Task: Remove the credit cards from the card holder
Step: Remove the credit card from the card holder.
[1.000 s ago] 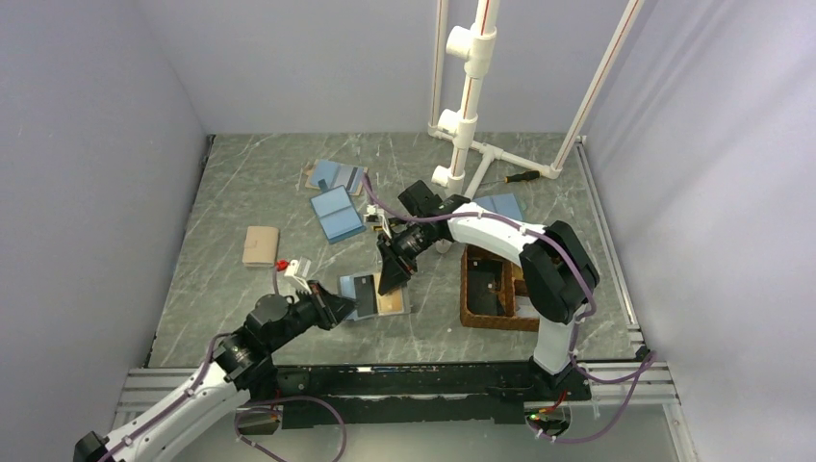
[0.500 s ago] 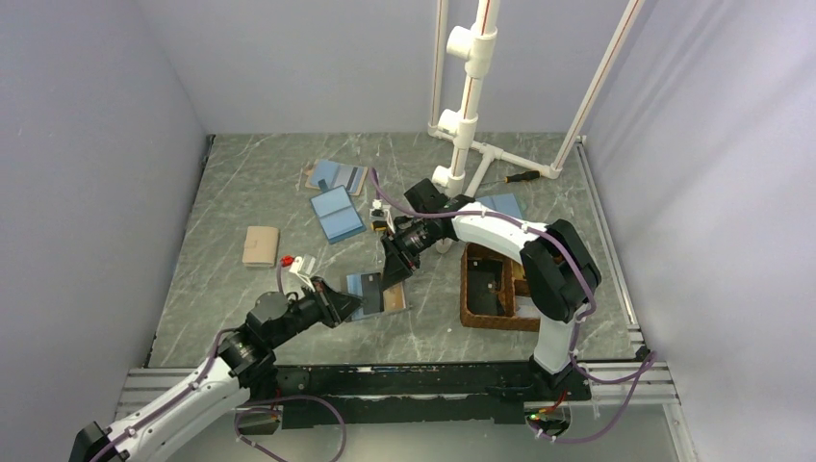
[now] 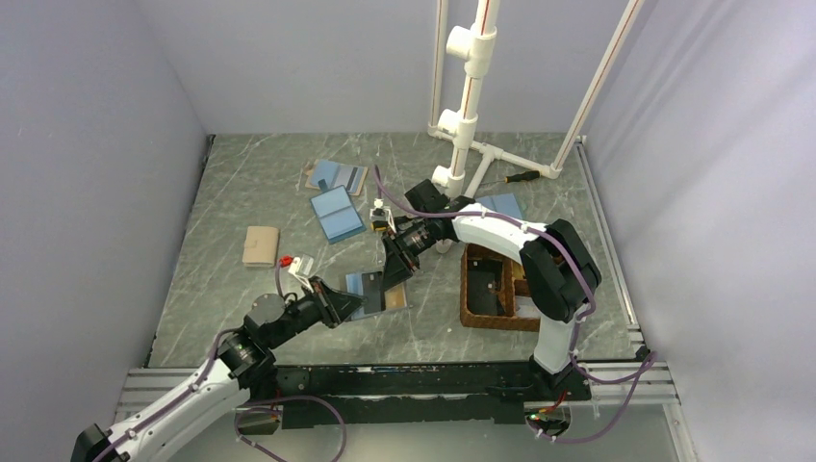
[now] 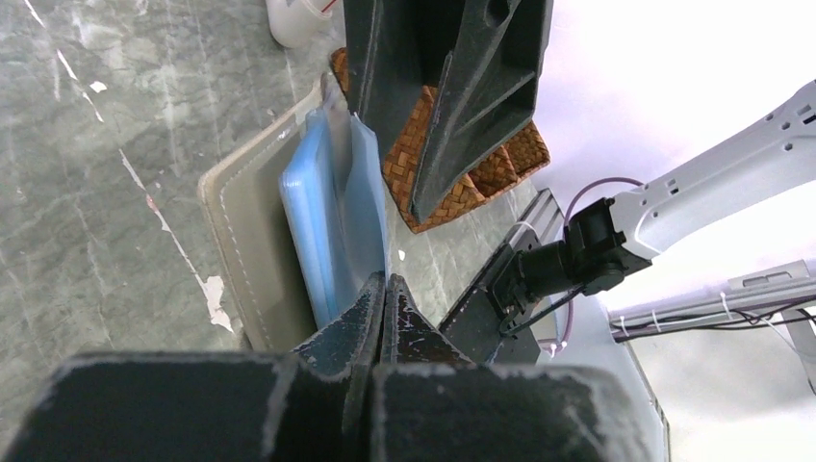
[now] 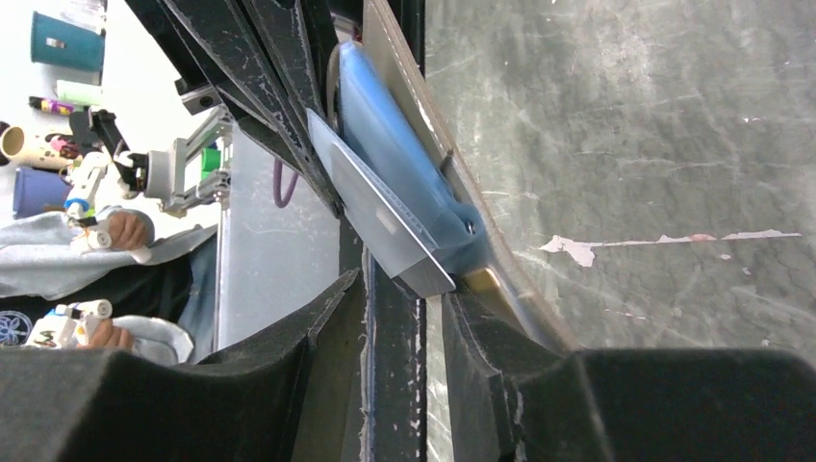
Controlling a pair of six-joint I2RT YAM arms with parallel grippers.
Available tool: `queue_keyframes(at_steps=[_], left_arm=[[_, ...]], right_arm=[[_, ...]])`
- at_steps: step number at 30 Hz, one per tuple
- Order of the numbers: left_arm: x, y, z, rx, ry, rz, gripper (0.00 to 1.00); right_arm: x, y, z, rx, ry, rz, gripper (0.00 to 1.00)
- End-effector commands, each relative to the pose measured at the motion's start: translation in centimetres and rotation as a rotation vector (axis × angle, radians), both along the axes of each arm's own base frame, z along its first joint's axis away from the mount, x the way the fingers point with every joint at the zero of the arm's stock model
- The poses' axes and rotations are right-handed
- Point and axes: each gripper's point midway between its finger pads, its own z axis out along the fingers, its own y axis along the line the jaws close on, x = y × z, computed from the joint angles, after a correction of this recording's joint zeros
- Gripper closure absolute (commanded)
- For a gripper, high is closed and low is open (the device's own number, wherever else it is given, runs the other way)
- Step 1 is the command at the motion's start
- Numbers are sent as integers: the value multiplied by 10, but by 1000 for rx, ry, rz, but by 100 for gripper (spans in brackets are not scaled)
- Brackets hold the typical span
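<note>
Held up above the tabletop (image 3: 221, 192) in the top external view, the card holder (image 3: 377, 294) was found near the wicker tray (image 3: 473, 289), on the tray's left-arm side. The left end effector (image 3: 344, 302) was set at the holder's edge farthest from the tray. The right end effector (image 3: 395, 276) was lowered over the part nearer the tray.

In the left wrist view, the left end effector (image 4: 383, 289) was clenched on the rim of the holder's light blue leaf, with the tan panel below it and the tray beyond. The holder was judged soft and pliable, likely to fold or slide if pulled. It was therefore best pinned by that leaf edge.

In the right wrist view, a grey credit card (image 5: 370, 207) was seen standing partway out of the blue pocket. Its free corner lay between the parted fingers of the right end effector, (image 5: 404, 289) and no pinch on it could be made out. The card was judged thin, light, stiff and slick. It was best taken flat across both faces near the exposed corner and drawn in line with the pocket, since a skewed pull might jam it.
</note>
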Motion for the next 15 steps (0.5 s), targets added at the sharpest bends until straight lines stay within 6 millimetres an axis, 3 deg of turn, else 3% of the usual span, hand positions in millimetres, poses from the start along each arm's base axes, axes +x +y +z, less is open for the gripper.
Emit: queue_keyframes(at_steps=[1,10,15], left_arm=[[-2,-9,33,-90,-101,-51,100],[-2,-7,35,-95,-107,-39,100],[-4,-2,35,-94,-105,-27,100]], right_arm=[[-7,3,29,121,-7,45,62],[-8,4,29,123,7,47,70],[-10,4,30,137,30,59,85]])
